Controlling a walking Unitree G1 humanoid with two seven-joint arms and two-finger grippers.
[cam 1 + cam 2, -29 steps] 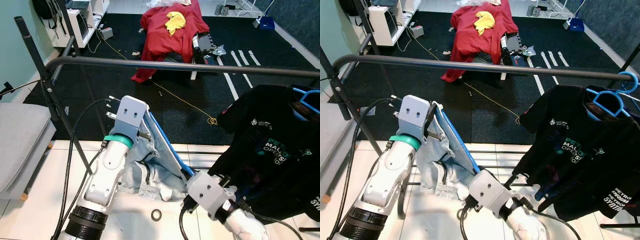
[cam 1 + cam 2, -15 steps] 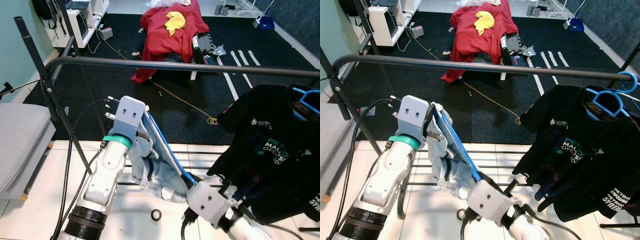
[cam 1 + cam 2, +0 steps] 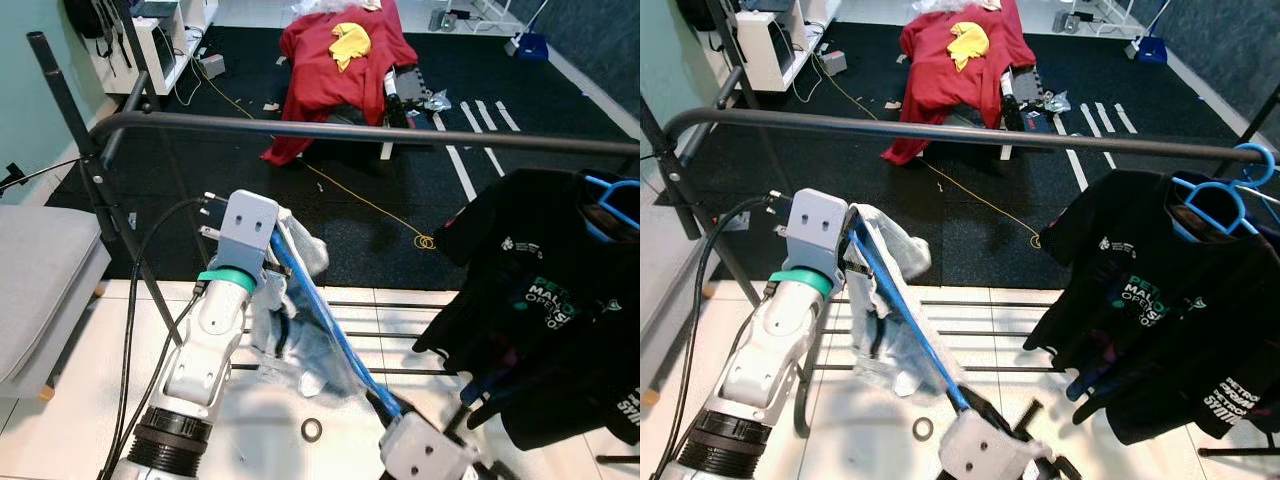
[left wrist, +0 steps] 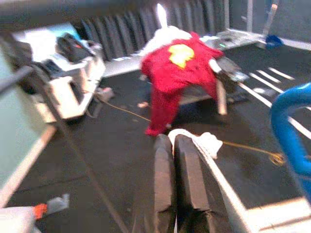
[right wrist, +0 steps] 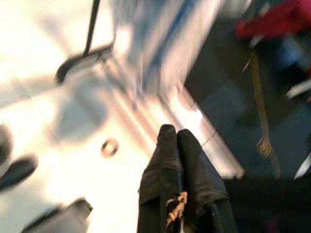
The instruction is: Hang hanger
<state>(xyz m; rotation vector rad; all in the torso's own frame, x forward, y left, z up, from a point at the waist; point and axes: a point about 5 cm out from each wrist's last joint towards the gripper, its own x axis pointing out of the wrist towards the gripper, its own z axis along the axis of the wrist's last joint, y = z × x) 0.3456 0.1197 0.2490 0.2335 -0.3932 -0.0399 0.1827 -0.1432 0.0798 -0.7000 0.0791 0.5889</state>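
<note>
**Blue hanger slants below the rail, left claw at its top end**

The blue hanger [image 3: 320, 315], draped with a pale garment [image 3: 290, 330], runs as a long diagonal from centre-left of the frame down to the lower middle. Its upper end sits at the left claw [image 3: 848, 245], whose fingers [image 4: 172, 179] are pressed together in the wrist view, apparently pinching cloth and hanger. The lower end meets the right arm [image 3: 425, 458] at the bottom edge, where the right claw [image 5: 177, 170] also looks pinched shut, though I cannot tell on what.

What matters is the clothes rail [image 3: 350, 132]: it crosses the upper part of the frame, above and beyond the hanger's top end. The left arm is nearer the rail, so I'd judge the lift falls to it. A black T-shirt [image 3: 545, 300] already hangs at the right.
</note>
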